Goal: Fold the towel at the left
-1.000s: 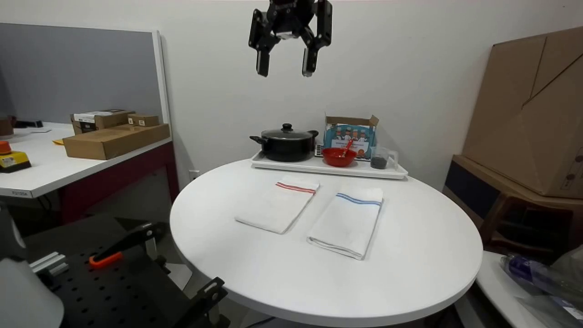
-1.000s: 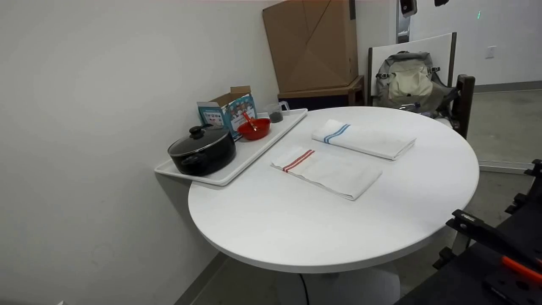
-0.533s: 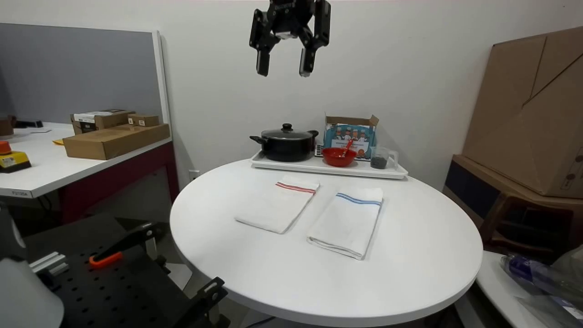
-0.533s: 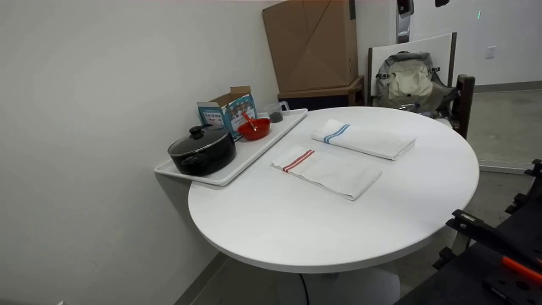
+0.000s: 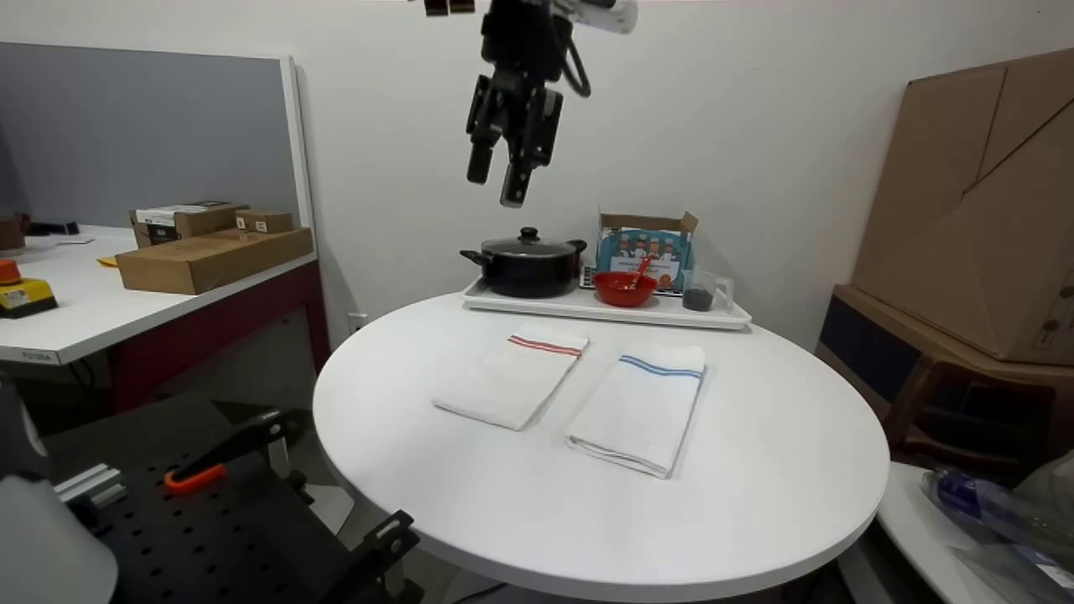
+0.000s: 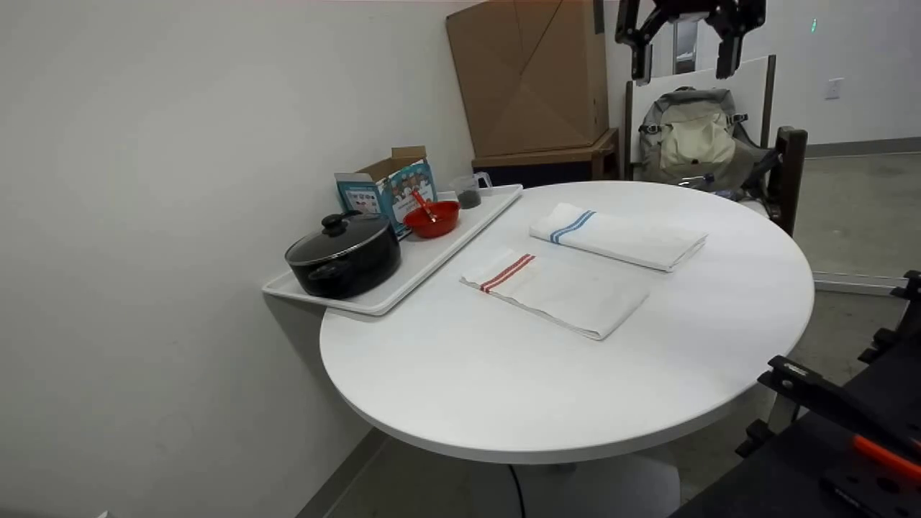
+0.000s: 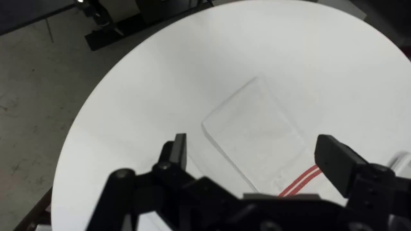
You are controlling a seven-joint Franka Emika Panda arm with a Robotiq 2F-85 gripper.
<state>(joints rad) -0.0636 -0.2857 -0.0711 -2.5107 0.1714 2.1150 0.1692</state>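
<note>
"Plain white wall behind a smooth, round white table: what have you just changed?"

"You've lowered the black two-fingered gripper and turned it, so both fingers show in an exterior view that caught only scraps of them a moment ago. Nothing on the table has shifted. I'd call this your approach, the fold not yet begun."

"Have you hold of anything?"

"Nothing: your fingers stand wide apart, well above the table. Your target, the small white rectangular cloth towel with a double red stripe, lies flat just off the table's middle, toward ten o'clock, if the white rectangular tray at the far edge marks twelve. Its lookalike, the white rectangular cloth towel with a double blue stripe, lies just beside it, toward its four o'clock; leave that one."

"What will you be pinching?"

"Soft, matt, thin weave, I'd judge, with a slightly wavy long edge and a low, almost flush profile; the blue-striped one shows thicker stacked layers at its near end. Expect the cloth to slide or crumple if you touch off its edge."
</note>
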